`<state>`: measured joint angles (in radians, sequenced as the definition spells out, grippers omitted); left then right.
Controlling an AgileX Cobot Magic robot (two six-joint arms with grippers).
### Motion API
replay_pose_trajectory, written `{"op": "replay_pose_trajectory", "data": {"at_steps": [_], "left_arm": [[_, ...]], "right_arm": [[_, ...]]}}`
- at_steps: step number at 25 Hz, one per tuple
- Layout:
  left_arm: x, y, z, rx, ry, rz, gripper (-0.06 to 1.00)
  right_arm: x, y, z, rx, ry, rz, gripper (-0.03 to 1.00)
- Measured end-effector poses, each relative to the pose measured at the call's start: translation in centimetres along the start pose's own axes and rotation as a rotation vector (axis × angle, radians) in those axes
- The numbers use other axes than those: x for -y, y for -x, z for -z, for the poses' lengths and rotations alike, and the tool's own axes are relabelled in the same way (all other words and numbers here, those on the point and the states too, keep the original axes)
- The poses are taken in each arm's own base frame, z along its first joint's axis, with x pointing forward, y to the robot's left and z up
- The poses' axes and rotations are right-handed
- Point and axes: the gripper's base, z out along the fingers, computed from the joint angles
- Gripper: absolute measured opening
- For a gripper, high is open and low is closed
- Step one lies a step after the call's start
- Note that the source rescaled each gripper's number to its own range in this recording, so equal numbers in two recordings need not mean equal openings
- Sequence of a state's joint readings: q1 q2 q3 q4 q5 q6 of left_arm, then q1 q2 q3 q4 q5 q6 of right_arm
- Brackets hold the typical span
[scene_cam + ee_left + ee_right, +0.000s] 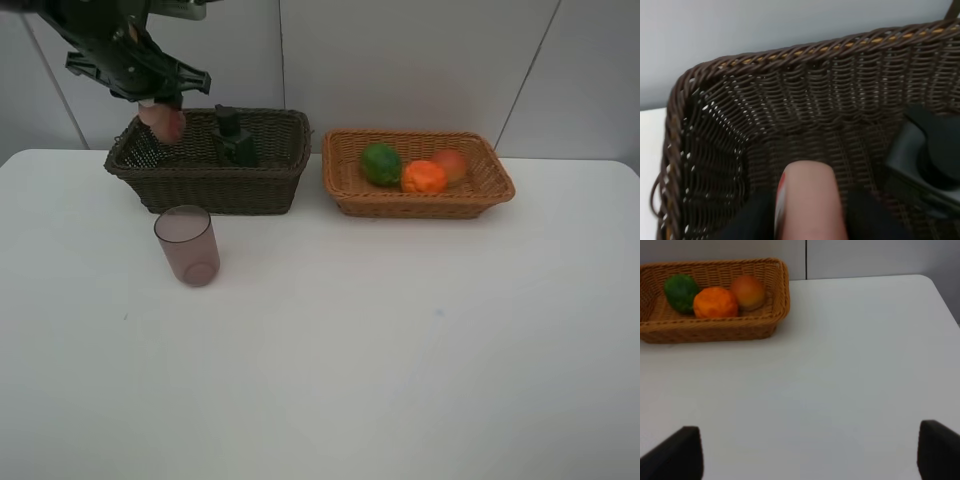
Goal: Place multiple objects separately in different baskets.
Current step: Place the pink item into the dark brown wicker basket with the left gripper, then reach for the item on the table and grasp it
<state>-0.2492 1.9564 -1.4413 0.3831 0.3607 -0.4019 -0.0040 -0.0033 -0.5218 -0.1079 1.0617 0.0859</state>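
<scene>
The left gripper (160, 105) hung over the back-left part of the dark brown wicker basket (290, 150), its fingers pinching the pink bottle (810, 200) so it could go in beside the black square bottle (927, 155) already resting there. The bottle was not yet let go. The mauve cup (187, 245) stood on the white table (400, 350) just in front of that basket, apparently the last item waiting. The green fruit (380, 163), tangerine (424, 177) and peach-like fruit (452, 163) lay together in the tan basket (345, 190), sorted apart from the containers. The right gripper (810, 450) idled over bare table, fingers spread wide and empty.
</scene>
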Motion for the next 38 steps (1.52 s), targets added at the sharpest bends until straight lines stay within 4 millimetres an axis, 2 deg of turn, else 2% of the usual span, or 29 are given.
{"op": "replay_pose_trajectory", "data": {"at_steps": [9, 13, 19, 20, 24, 26, 29, 32, 38], "left_arm": [[-0.3, -1.9, -4.2, 0.011, -0.029, 0.003, 0.34], [-0.6, -2.7, -5.3, -0.003, -0.028, 0.008, 0.34], [-0.6, -2.9, -5.6, -0.012, -0.027, 0.008, 0.35], [-0.6, -2.9, -5.6, -0.012, -0.028, 0.012, 0.39], [-0.6, -2.9, -5.6, -0.012, -0.032, 0.029, 0.81], [-0.6, -3.0, -5.6, -0.017, -0.031, 0.034, 0.94], [-0.6, -3.1, -5.5, -0.036, -0.023, 0.039, 0.99], [-0.8, -2.6, -4.6, -0.045, -0.011, 0.041, 1.0], [-1.3, -0.8, -0.6, -0.076, 0.023, -0.016, 1.0]], "right_arm": [[0.0, 0.0, 0.0, 0.0, 0.0, 0.0, 0.87], [0.0, 0.0, 0.0, 0.0, 0.0, 0.0, 0.87], [0.0, 0.0, 0.0, 0.0, 0.0, 0.0, 0.87], [0.0, 0.0, 0.0, 0.0, 0.0, 0.0, 0.87], [0.0, 0.0, 0.0, 0.0, 0.0, 0.0, 0.87], [0.0, 0.0, 0.0, 0.0, 0.0, 0.0, 0.87], [0.0, 0.0, 0.0, 0.0, 0.0, 0.0, 0.87], [0.0, 0.0, 0.0, 0.0, 0.0, 0.0, 0.87], [0.0, 0.0, 0.0, 0.0, 0.0, 0.0, 0.87]]}}
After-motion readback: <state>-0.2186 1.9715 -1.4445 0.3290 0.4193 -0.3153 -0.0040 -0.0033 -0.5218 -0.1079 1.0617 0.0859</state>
